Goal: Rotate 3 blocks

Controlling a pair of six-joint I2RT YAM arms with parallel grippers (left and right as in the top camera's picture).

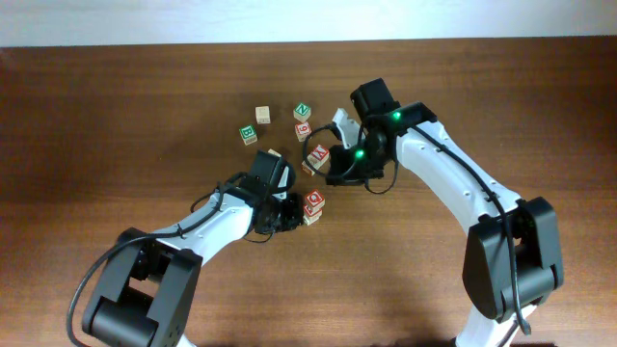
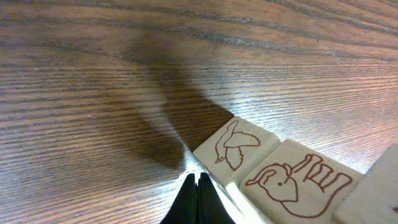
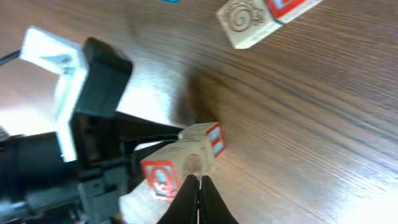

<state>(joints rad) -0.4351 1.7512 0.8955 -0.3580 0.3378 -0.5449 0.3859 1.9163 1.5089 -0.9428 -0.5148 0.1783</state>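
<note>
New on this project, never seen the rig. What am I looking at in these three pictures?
Two robot arms work at a wooden table. One picture looks down from above; the other two come from a camera on each wrist, looking along that arm's tool. Small wooden letter cubes lie scattered between the arms. The left tool is shut, its tip beside a cube with a duck drawing. The right tool is shut too, its tip at a red-printed cube. Neither holds anything.
</note>
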